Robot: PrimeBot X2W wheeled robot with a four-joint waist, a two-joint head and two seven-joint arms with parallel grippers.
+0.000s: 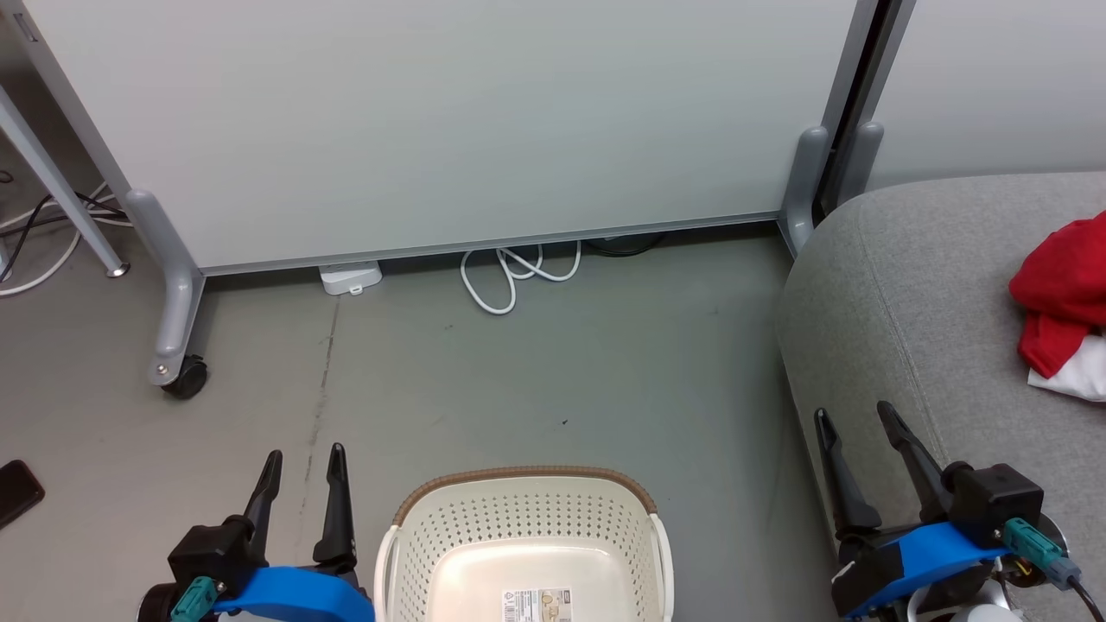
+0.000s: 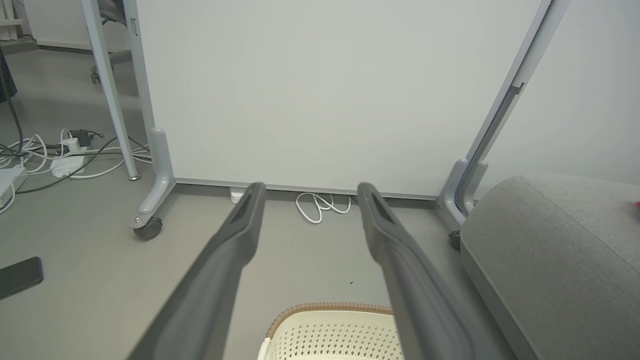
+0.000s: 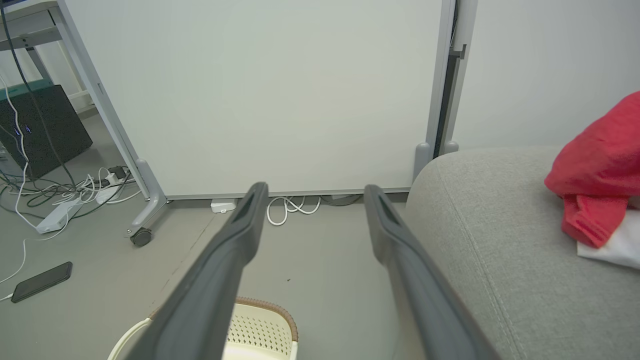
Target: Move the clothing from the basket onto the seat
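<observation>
The cream-white basket with its brown rim stands on the floor at the bottom centre, and its inside shows bare plastic with a label sticker. Red clothing with a white part lies on the grey seat at the right edge. My left gripper stands open, left of the basket, holding nothing. Open and holding nothing too, my right gripper is over the seat's front corner. The left wrist view shows the basket rim and the seat; the right wrist view shows the clothing on the seat.
A white partition on castors stands behind the floor area. A white cable loop and a small white box lie at its foot. A dark phone lies on the floor at the left. More cables and a power strip lie farther left.
</observation>
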